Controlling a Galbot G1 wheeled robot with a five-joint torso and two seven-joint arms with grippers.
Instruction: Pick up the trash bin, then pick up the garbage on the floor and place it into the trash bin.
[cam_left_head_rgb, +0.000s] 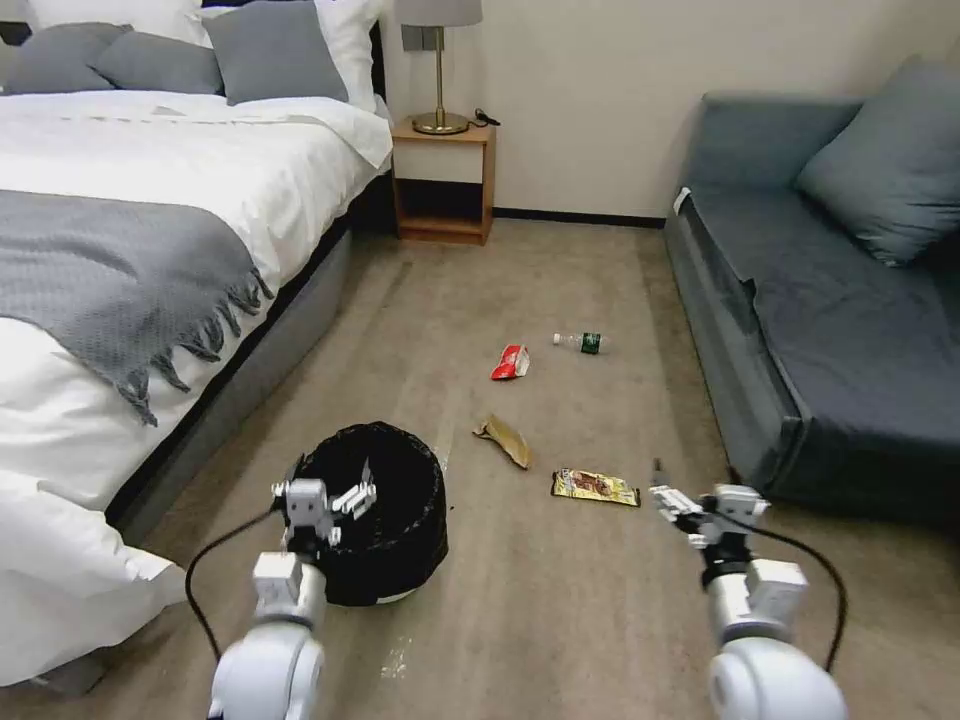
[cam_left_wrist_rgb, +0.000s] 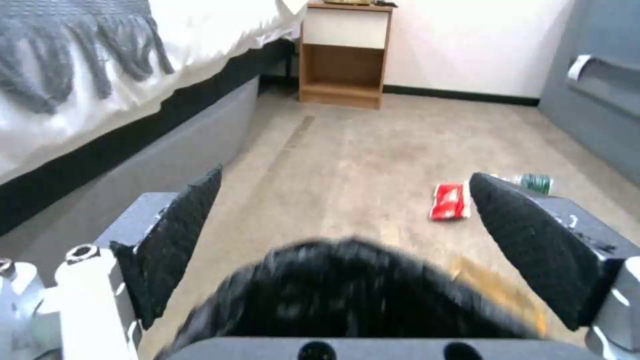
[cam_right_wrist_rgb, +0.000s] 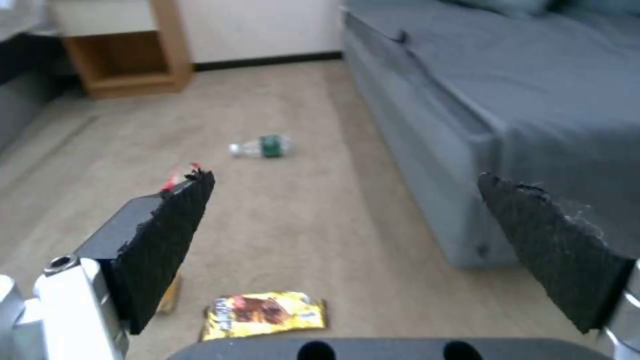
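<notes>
Trash bin (cam_left_head_rgb: 375, 520) first: we are lowering our wide-open, empty left gripper (cam_left_head_rgb: 325, 497) squarely over its near rim, while our right gripper (cam_left_head_rgb: 690, 505) is moving, open and empty.

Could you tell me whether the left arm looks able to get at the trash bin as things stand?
Probably yes. The left pincer hangs open just over the near rim of the trash bin, with nothing between them; the bin's black bag sits between the open pads in the wrist view.

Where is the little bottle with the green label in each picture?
Head view: the bottle lies on the floor near the sofa, just beyond the red wrapper.
Left wrist view: its green label peeks out behind one tool finger.
Right wrist view: it lies mid-floor.
Shared landmark: the wooden nightstand.
</notes>
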